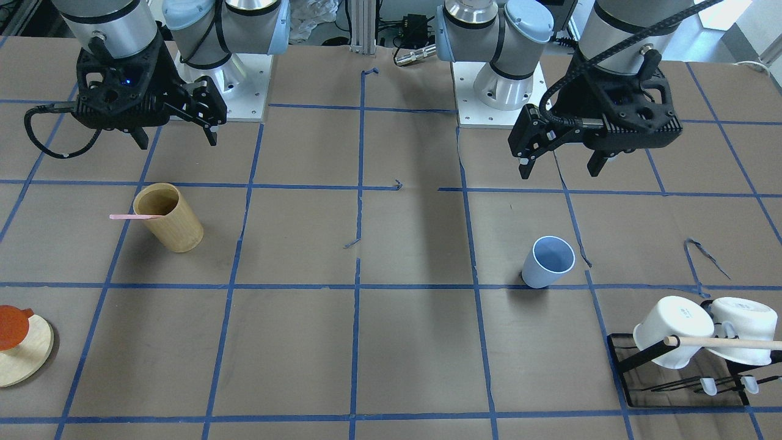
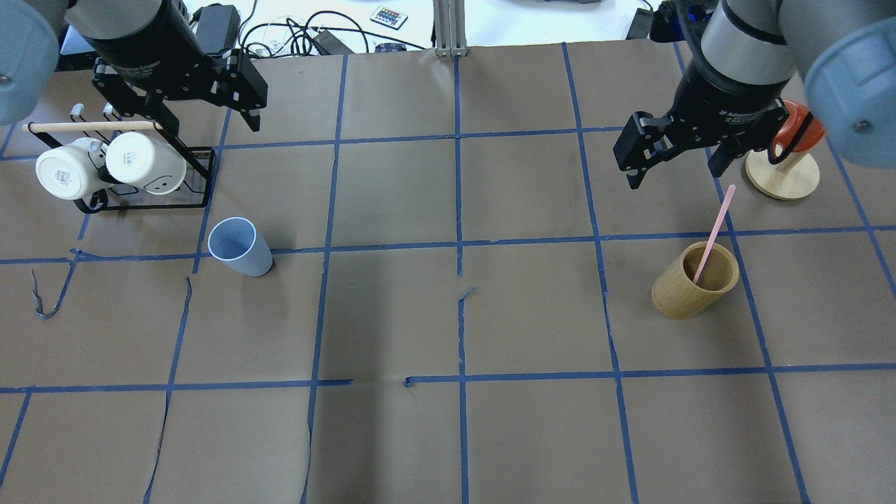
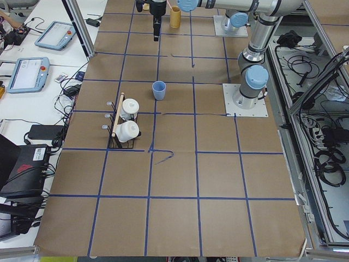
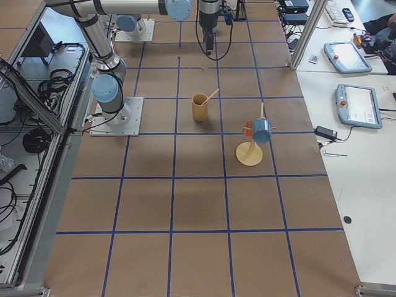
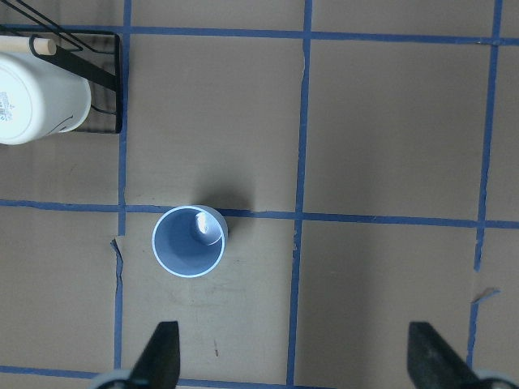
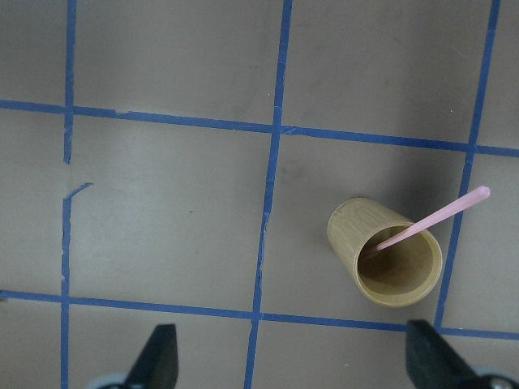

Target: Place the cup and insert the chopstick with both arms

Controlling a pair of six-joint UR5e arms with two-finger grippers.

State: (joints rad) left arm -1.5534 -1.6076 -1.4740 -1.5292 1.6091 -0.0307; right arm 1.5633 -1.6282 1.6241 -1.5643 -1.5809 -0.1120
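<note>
The light-blue cup (image 2: 240,246) stands upright on the table's left half, also seen in the front view (image 1: 548,261) and the left wrist view (image 5: 189,241). The pink chopstick (image 2: 715,229) leans inside a tan bamboo cup (image 2: 689,287) on the right half; both show in the right wrist view, the chopstick (image 6: 438,217) in the bamboo cup (image 6: 389,263). My left gripper (image 2: 203,115) hangs open and empty high above and behind the blue cup. My right gripper (image 2: 675,171) hangs open and empty above and behind the bamboo cup.
A black rack (image 2: 199,199) with two white mugs (image 2: 143,162) and a wooden rod (image 2: 91,127) stands at the far left. A round wooden stand (image 2: 782,175) with an orange item is at the far right. Blue tape lines grid the brown table.
</note>
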